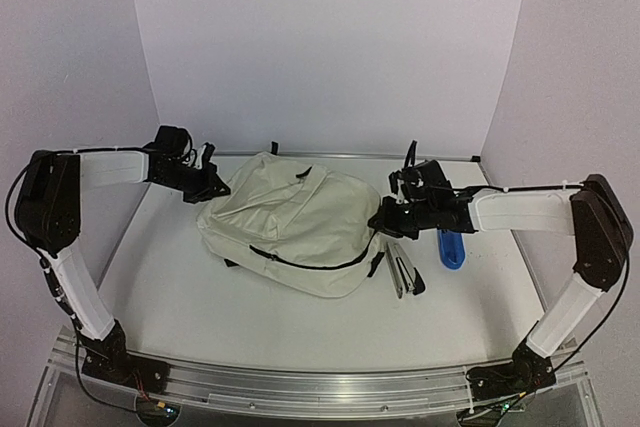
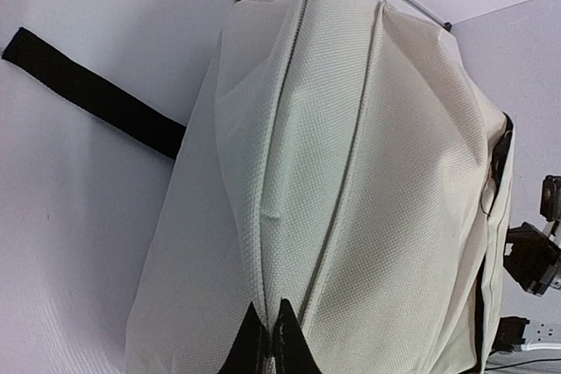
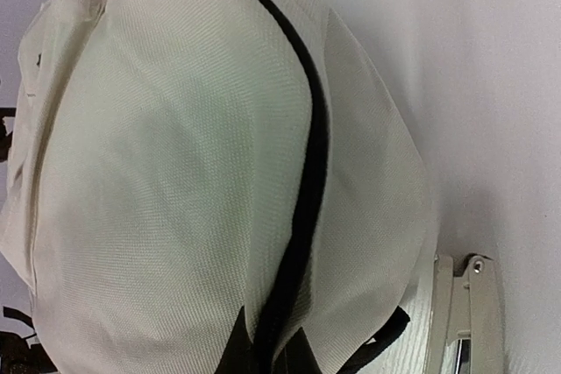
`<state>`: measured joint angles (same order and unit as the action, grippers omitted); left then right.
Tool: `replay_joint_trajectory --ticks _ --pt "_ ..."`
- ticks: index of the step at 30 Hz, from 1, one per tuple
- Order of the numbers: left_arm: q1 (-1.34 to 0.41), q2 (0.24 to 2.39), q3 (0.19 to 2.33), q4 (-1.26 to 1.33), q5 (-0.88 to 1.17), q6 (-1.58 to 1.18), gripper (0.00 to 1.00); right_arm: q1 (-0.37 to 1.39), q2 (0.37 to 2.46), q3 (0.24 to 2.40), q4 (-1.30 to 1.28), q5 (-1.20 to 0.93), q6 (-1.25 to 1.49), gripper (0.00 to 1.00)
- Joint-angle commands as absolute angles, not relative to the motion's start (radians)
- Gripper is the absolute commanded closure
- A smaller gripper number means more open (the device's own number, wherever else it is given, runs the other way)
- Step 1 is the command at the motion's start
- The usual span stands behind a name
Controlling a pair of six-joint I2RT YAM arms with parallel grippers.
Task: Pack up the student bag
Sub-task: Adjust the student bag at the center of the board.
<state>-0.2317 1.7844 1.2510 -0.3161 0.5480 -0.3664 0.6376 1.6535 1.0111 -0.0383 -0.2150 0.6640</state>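
The student bag (image 1: 290, 227) is a cream fabric backpack with black zippers, lying flat in the middle of the table. My left gripper (image 1: 220, 191) sits at its left edge. In the left wrist view this gripper (image 2: 267, 302) is shut on a raised fold of the bag's fabric (image 2: 351, 172). My right gripper (image 1: 381, 221) is at the bag's right edge. In the right wrist view it (image 3: 270, 320) is shut on the cream fabric (image 3: 175, 146) right at the black zipper line (image 3: 311, 164).
A grey and black stapler (image 1: 403, 273) lies just right of the bag, under my right arm; its pale body (image 3: 456, 321) shows in the right wrist view. A blue object (image 1: 451, 249) lies further right. A black strap (image 2: 96, 94) trails from the bag across the table.
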Motion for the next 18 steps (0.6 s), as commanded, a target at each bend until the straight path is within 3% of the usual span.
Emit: replay_joint_trajectory --ticks 1,8,16,18 --pt "-0.235 1.649 1.14 -0.347 0.569 -0.426 1.0 0.602 1.687 1.07 -0.008 -0.218 0.603 1.0" --pt "-0.267 1.461 0.924 -0.309 0.606 -0.62 1.0 0.545 1.776 1.202 -0.008 -0.236 0.513 1.0" --pt "-0.456 1.256 0.724 -0.292 0.457 -0.824 1.0 0.513 1.916 1.318 -0.008 -0.29 0.459 1.0" --pt "-0.473 1.2 0.7 -0.32 0.428 -0.841 0.94 0.513 1.922 1.316 -0.008 -0.312 0.45 1.0"
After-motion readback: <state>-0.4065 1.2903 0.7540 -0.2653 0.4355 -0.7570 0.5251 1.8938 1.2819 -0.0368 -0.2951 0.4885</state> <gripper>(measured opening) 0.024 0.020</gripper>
